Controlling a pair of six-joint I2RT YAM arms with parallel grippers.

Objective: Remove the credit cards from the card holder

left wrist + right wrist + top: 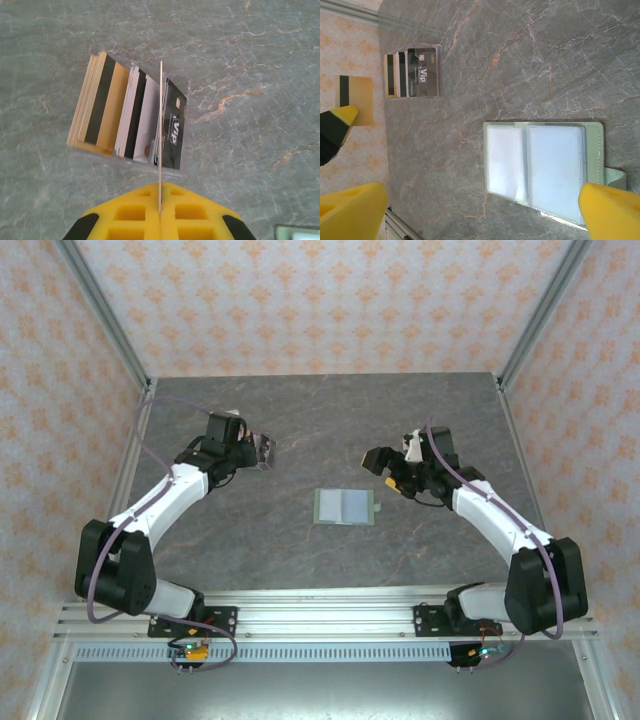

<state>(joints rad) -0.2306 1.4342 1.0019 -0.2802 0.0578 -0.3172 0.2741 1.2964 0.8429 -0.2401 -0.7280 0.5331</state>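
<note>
**A:** Start at the left gripper [160,214]. What has it got?

**B:** Its yellow fingers [135,216] are clenched flat together on a single card [160,125]. The left wrist view shows it edge-on, a thin upright line. In the right wrist view it is tan with a dark stripe. It hangs right over the clear tray [131,163], where the other credit cards [102,107] stand on edge in bunches: tan, white, one dark.

**A:** And the right gripper [480,212]?

**B:** Released, with the jaws spread wide and nothing between them. It looks down on the card holder [545,170], which lies open and flat on the table [250,50] between the two arms, its tab [616,176] by one yellow fingertip.

**A:** What could go wrong from here?

**B:** As I judge it, the held card sits roughly over a gap in the row. If it lands on another card's top edge instead, it could bend, skid sideways or tip the bunch over. The holder's sleeves are also pale and cloudy, so I can't tell whether any card is left inside. If one is, a soft holder on smooth stone may slide under a pinch.

**A:** Arm poses?

**B:** The left arm reaches forward and bends inward, its wrist turned down over the tray. The right arm mirrors it — elbow out, wrist tipped toward the holder.
</note>
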